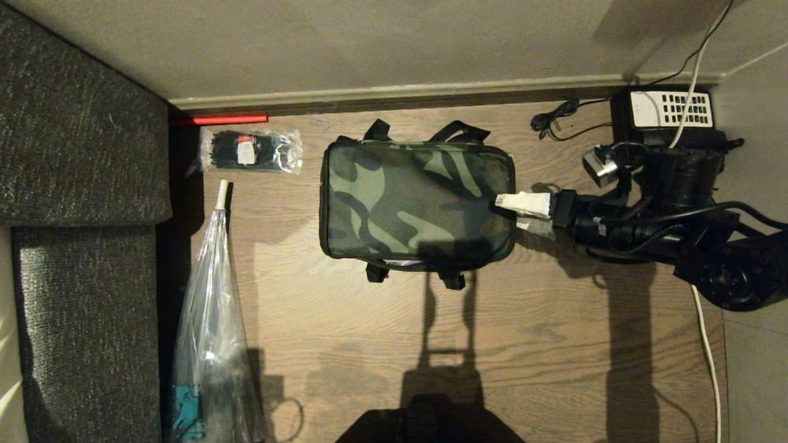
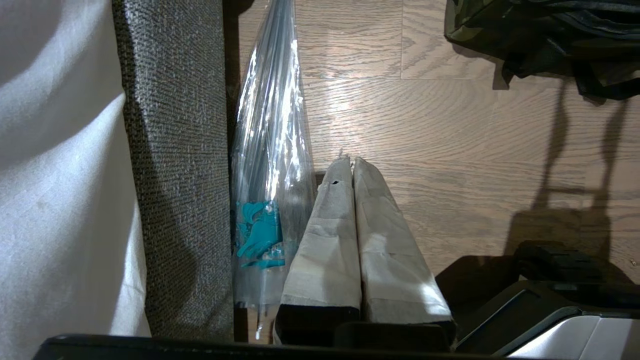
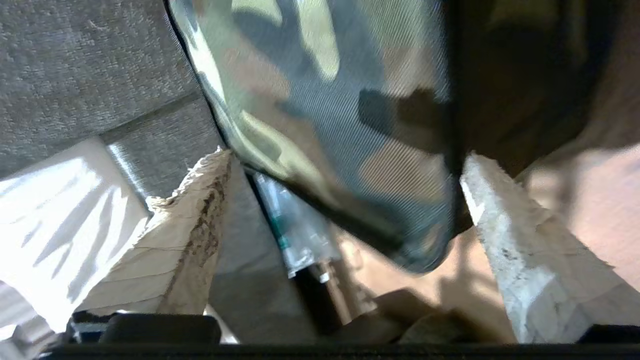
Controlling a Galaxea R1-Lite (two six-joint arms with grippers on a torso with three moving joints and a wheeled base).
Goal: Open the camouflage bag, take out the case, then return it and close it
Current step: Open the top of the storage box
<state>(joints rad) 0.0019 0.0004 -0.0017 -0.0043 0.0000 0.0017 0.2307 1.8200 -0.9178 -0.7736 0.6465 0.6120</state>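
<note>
The camouflage bag [image 1: 415,200] lies on the wooden floor with its lid down, black straps sticking out at the far and near sides. My right gripper [image 1: 508,212] reaches in from the right to the bag's right end. Its taped fingers [image 1: 529,204] stand wide apart with nothing held. In the right wrist view the bag's end [image 3: 320,100] fills the space ahead of the open right gripper [image 3: 345,157]. My left gripper [image 2: 350,161] hangs shut and empty over the floor, with the bag [image 2: 525,30] far ahead of it. The case is hidden.
A grey sofa [image 1: 80,154] bounds the left side. Beside it lie an umbrella in a clear sleeve [image 1: 212,320] and a pack of black cable ties [image 1: 249,151]. A black telephone with a white keypad [image 1: 668,111] and loose cables [image 1: 557,120] sit by the wall at back right.
</note>
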